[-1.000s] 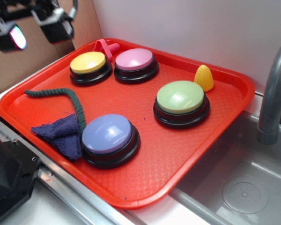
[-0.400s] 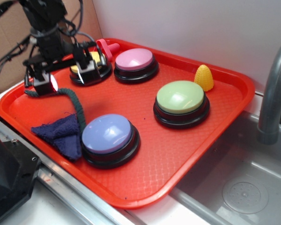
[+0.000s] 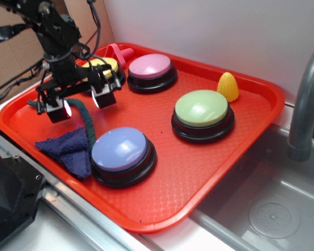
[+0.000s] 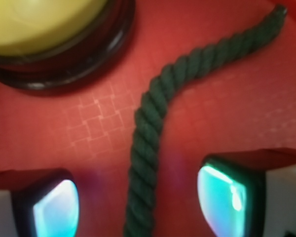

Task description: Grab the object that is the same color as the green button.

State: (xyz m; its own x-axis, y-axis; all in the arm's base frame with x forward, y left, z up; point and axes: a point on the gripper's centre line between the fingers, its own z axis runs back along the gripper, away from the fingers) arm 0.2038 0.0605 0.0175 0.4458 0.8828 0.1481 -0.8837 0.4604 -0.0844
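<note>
A dark green twisted rope (image 3: 85, 119) (image 4: 153, 133) lies curved on the red tray (image 3: 162, 178), between the yellow button (image 3: 105, 65) (image 4: 34, 24) and the dark blue cloth (image 3: 68, 149). My gripper (image 3: 81, 104) (image 4: 140, 207) is open and low over the rope, one fingertip (image 4: 54, 210) on each side of it, with clear gaps to the rope. The pale green dome button (image 3: 201, 109) on its black base sits at the tray's right middle, well away from the gripper.
A lavender-blue button (image 3: 120, 149) sits right beside the rope's near end and the cloth. A pink button (image 3: 149, 67), a small yellow cone (image 3: 227, 86) and a red piece (image 3: 119, 52) stand at the tray's back. A sink and grey faucet (image 3: 306, 104) lie to the right.
The gripper came down from the upper left and moved right along the rope. It now straddles the rope's middle, lower than before. The rope has not moved.
</note>
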